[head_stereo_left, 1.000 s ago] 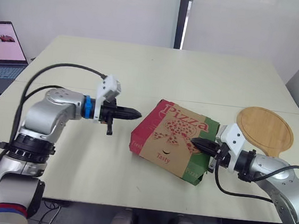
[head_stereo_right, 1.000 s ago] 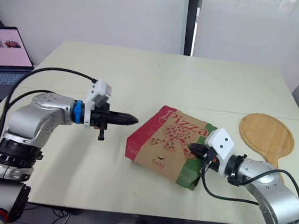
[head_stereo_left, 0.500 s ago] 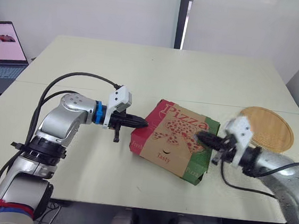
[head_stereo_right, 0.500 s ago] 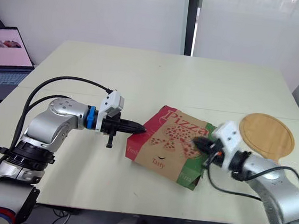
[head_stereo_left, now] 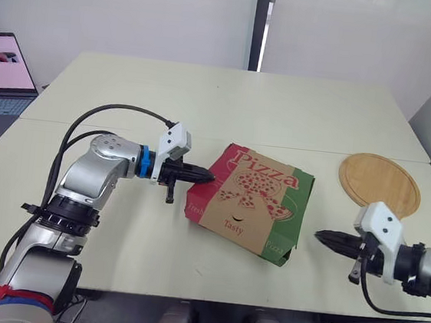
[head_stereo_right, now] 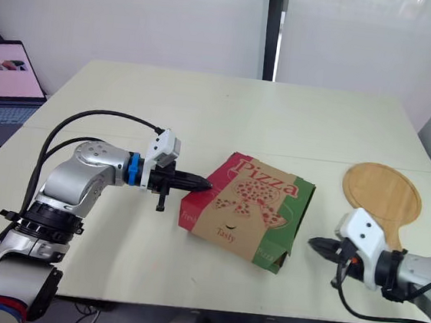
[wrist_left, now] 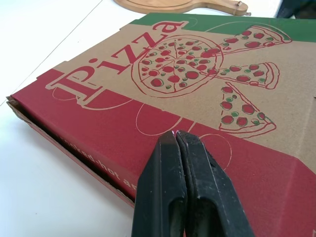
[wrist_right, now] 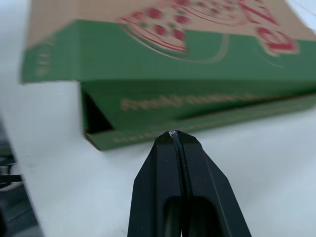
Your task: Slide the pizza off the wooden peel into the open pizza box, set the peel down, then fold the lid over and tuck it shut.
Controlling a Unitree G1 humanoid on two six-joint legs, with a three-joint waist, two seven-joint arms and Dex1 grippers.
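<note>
Tabletop, pale cream, bears pizza box before white wall

Your robot's arms: silver-grey shells over black joint rings, a blue collar at the left wrist, white camera blocks on both wrists, looping black cables, and tapered black fingers on the left gripper and right gripper.

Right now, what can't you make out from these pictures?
- Contents of the pizza box: its closed lid covers them, head views.
- Whether the lid is tucked: right wrist view, a dark gap at the green side's corner, nothing visible behind it.
- Wooden peel handle end: behind the right wrist, head views.
- Laptop: cut by the left edge.
</note>
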